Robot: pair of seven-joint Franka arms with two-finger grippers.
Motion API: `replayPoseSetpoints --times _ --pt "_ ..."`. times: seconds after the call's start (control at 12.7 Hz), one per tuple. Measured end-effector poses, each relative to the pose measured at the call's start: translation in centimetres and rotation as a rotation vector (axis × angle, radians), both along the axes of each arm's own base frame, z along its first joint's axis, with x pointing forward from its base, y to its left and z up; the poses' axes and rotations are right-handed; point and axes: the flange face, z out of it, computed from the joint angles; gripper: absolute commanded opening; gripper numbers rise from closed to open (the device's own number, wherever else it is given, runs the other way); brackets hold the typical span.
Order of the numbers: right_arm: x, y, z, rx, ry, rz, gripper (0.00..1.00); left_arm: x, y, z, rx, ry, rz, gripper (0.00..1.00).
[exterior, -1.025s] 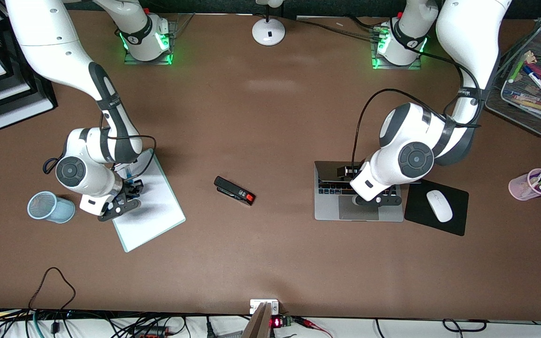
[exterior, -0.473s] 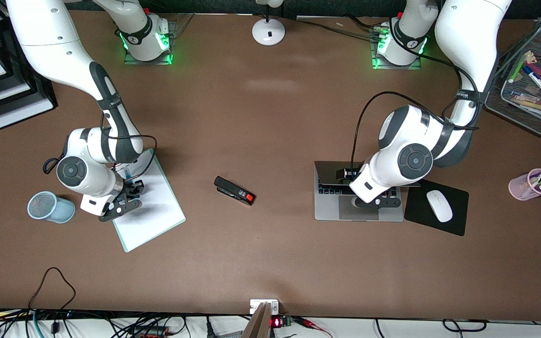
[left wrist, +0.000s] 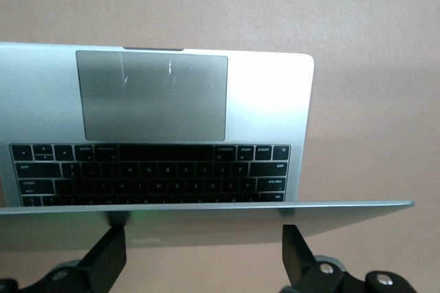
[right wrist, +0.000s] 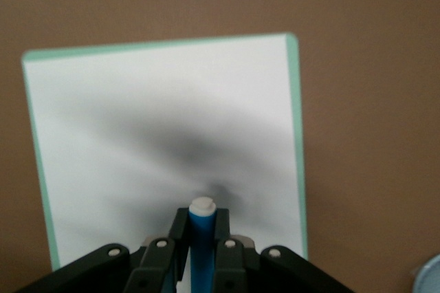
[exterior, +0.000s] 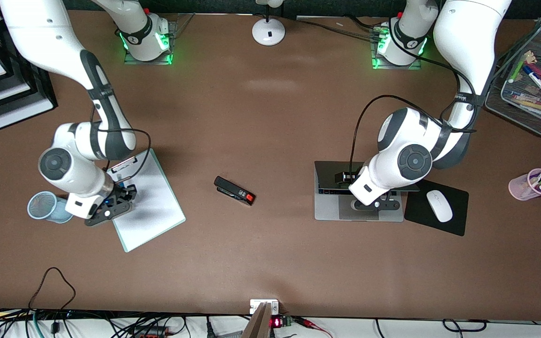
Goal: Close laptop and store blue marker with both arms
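The laptop (exterior: 328, 212) lies toward the left arm's end of the table, its silver lid tipped far down over the black keyboard. In the left wrist view the lid's edge (left wrist: 206, 205) runs across below the keys and trackpad. My left gripper (exterior: 376, 204) (left wrist: 203, 238) is open, its fingers (left wrist: 110, 255) spread wide against the lid's back. My right gripper (exterior: 110, 207) (right wrist: 201, 234) is shut on the blue marker (right wrist: 201, 238), holding it upright, white end down, over a white board (exterior: 153, 206).
A blue mesh cup (exterior: 44, 206) stands beside the right gripper. A black stapler (exterior: 234, 190) lies mid-table. A white mouse (exterior: 439, 205) sits on a black pad (exterior: 453, 225) beside the laptop. A pink cup of markers (exterior: 531, 185), a mesh tray (exterior: 529, 108) and a lamp base (exterior: 268, 32) stand around.
The right gripper has risen off the board with the blue marker and moved toward the blue mesh cup. The left gripper has pushed the laptop lid lower, covering more of the keyboard.
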Motion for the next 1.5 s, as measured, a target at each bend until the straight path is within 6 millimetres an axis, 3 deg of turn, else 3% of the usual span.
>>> replayPoseSetpoints --times 0.24,0.55,0.71,1.1,1.5 --pt "0.7 0.7 7.4 0.017 -0.112 0.048 0.09 0.3 0.0 -0.5 -0.003 0.002 0.002 1.00" --pt "-0.2 0.3 17.8 -0.008 -0.256 0.307 0.09 0.4 -0.1 -1.9 -0.004 0.012 0.005 1.00" --pt "-0.9 -0.3 21.2 0.000 -0.305 0.408 0.09 0.5 -0.1 -2.4 -0.007 0.008 0.007 1.00" --pt "-1.0 -4.1 21.4 0.013 -0.329 0.575 0.09 0.7 -0.1 -3.4 -0.015 0.001 -0.002 1.00" --pt "-1.2 -10.0 21.0 0.088 -0.421 0.743 0.09 1.2 -0.1 -4.7 -0.027 -0.024 0.001 1.00"
